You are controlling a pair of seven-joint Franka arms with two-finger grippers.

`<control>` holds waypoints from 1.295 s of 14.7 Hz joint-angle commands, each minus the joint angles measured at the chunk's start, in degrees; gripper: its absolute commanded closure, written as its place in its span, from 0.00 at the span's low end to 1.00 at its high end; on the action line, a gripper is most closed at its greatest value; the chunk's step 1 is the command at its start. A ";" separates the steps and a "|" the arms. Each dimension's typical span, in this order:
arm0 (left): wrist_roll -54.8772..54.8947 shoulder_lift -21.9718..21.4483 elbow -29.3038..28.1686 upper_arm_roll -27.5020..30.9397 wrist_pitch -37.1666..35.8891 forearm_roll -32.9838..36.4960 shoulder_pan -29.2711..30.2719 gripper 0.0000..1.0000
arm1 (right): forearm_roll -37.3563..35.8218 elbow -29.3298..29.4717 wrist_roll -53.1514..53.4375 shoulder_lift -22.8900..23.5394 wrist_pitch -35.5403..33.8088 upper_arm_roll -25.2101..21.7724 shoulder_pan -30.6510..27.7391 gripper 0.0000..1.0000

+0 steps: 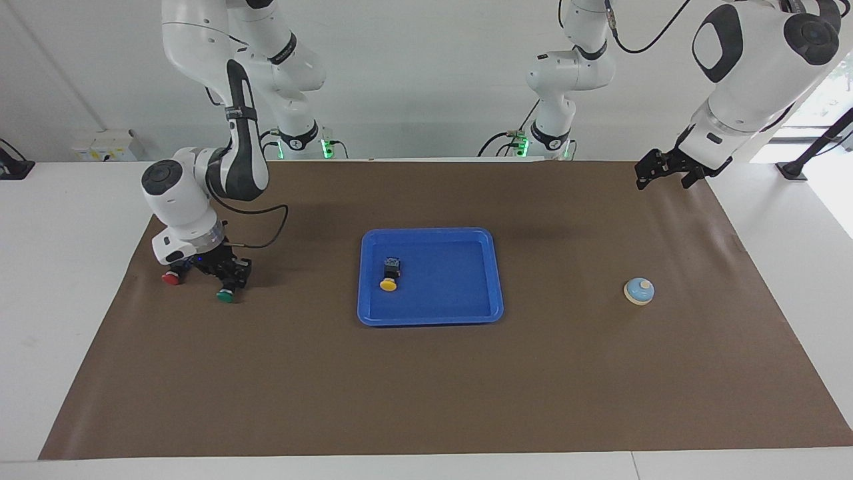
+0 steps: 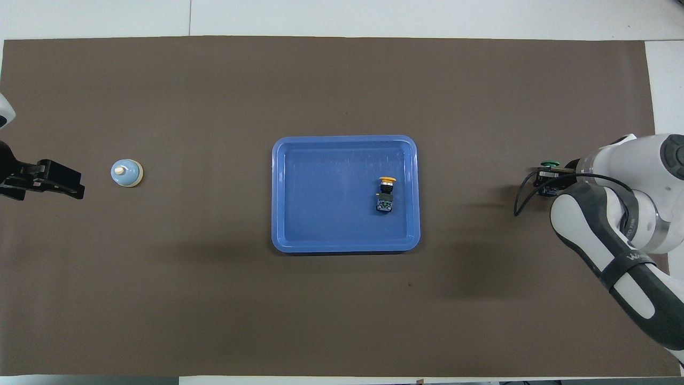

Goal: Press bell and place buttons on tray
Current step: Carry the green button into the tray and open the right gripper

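The light, rigid green button [image 1: 226, 291], at the tray's [image 1: 430, 319] three o'clock, is pinched by its black body in the right gripper [image 1: 225, 272], while the left gripper [image 1: 660, 172] is held spread.

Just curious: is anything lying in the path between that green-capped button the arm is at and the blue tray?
Nothing visible: only bare brown mat lies between the green-capped button, gripped by the right gripper, and the blue plastic tray.
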 commanded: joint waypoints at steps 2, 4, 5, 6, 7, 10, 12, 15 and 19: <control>-0.50 -0.55 0.33 -0.16 -0.87 0.66 0.14 0.00 | -0.20 13.08 10.91 0.51 -16.07 0.28 9.88 1.00; -0.50 -0.55 0.32 -0.16 -0.87 0.66 0.14 0.00 | -0.21 18.80 15.76 2.00 -21.88 0.28 16.47 1.00; -0.50 -0.55 0.41 -0.16 -0.87 0.66 0.14 0.00 | -0.03 20.65 18.48 2.44 -22.87 0.28 20.25 1.00; -0.50 -0.55 0.41 -0.16 -0.87 0.66 0.14 0.00 | 0.14 21.46 21.03 2.53 -22.96 0.28 23.33 1.00; -0.50 -0.55 0.33 -0.16 -0.87 0.66 0.14 0.00 | 0.23 21.55 23.23 2.53 -22.53 0.28 25.89 1.00; -0.50 -0.55 0.33 -0.16 -0.87 0.66 0.14 0.00 | 1.20 25.31 31.57 5.50 -22.43 0.28 32.75 1.00; -0.50 -0.55 0.32 -0.16 -0.87 0.66 0.14 0.00 | 0.77 28.92 36.85 10.07 -22.17 0.19 36.27 1.00; -0.50 -0.55 0.41 -0.16 -0.87 0.66 0.14 0.00 | -0.82 27.72 43.28 14.82 -14.64 0.10 39.97 1.00; -0.50 -0.55 0.32 -0.16 -0.87 0.66 0.14 0.00 | -1.00 23.32 43.55 15.28 -9.27 0.10 40.68 1.00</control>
